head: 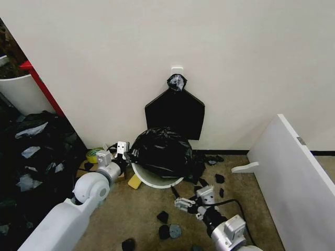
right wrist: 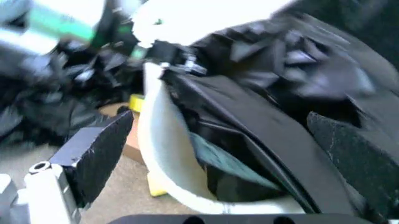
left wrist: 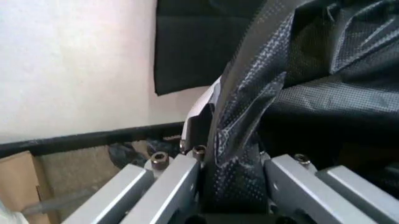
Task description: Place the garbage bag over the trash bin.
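Note:
The trash bin (head: 157, 182) is a pale bucket standing upright at the foot of the wall. The glossy black garbage bag (head: 162, 150) is bunched over its mouth. My left gripper (head: 125, 153) is at the bin's left side, shut on a strip of the bag (left wrist: 243, 140) beside the pale rim (left wrist: 203, 106). My right gripper (head: 183, 202) hovers low in front of the bin, open. In the right wrist view its pads (right wrist: 93, 149) stand wide apart in front of the bin's rim (right wrist: 160, 154) and the bag (right wrist: 281, 93), touching neither.
A flat black bundle (head: 175, 112) hangs on the wall behind the bin. A heap of black bags (head: 36, 151) and a white cylinder with a red edge (head: 21, 91) fill the left. A white board (head: 293, 178) leans at right. Black scraps (head: 170, 230) litter the floor.

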Robot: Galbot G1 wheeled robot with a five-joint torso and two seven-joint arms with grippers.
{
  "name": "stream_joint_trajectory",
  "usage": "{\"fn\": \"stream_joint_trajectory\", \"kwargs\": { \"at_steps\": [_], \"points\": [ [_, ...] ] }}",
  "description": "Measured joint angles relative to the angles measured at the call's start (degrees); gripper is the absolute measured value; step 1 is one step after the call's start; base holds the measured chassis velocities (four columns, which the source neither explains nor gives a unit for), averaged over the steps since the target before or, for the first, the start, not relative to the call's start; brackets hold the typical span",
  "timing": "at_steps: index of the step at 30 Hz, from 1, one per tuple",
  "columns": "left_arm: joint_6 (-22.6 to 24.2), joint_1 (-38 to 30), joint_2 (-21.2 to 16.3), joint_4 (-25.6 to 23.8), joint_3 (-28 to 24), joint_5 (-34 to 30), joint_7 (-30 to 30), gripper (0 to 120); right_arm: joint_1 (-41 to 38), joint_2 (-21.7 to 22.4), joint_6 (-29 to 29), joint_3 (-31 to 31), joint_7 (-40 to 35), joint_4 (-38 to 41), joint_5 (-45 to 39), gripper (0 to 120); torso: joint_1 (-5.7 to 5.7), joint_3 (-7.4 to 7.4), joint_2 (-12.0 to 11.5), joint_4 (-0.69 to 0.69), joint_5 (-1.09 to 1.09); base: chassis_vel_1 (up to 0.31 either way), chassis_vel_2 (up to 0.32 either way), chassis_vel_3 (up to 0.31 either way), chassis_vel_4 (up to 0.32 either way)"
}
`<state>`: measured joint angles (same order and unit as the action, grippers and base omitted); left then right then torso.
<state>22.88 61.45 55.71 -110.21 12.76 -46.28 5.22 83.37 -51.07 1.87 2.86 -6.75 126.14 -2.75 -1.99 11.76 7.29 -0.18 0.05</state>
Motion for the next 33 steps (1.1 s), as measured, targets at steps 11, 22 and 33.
{"fn": "stream_joint_trajectory", "kwargs": {
  "at_steps": [11, 22, 33],
  "points": [
    [0.8, 0.4, 0.4, -0.5, -0.3, -0.2, 0.3, 0, -3.3, 1.0, -0.9, -0.6, 3.3, -2.1, 12.8, 73, 0.0, 0.0, 0.0, 0.0, -0.01, 0.0, 0.0, 0.0, 0.0],
    [1.0, 0.2, 0.4, -0.6, -0.3, -0.3, 0.4, 0, -3.6, 5.6, -1.9, -2.0, 8.9, -1.1, 17.3, 40, 0.0, 0.0, 0.0, 0.0, -0.01, 0.0, 0.0, 0.0, 0.0],
    [1.0, 0.7, 0.6, -1.1, -0.3, -0.2, 0.4, 0, -4.0, 6.8, -7.5, -2.3, 9.0, -0.7, 17.0, 39, 0.0, 0.0, 0.0, 0.0, -0.01, 0.0, 0.0, 0.0, 0.0]
  ]
}}
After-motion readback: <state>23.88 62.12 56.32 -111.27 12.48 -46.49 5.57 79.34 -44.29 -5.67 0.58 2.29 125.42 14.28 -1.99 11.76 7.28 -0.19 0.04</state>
